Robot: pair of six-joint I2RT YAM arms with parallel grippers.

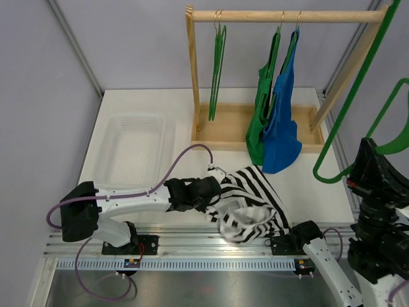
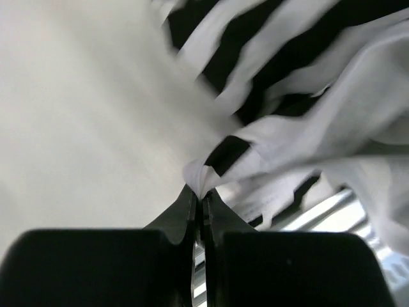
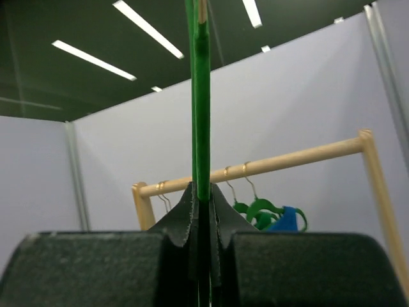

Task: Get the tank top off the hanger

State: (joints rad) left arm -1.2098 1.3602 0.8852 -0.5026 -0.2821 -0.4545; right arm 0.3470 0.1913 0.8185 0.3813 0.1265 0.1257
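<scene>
Left end effector [image 2: 198,197] pinches the striped tank top [image 1: 252,206] heaped at the table's [image 1: 307,185] near edge, right end effector [image 3: 203,192] clamps the green hanger [image 1: 358,109] aloft; careless release could spill the top over that edge.

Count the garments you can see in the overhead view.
3. A striped tank top lies crumpled at the near edge of the table; a green garment and a blue garment hang side by side on the wooden rack. Another could hide behind them.
</scene>
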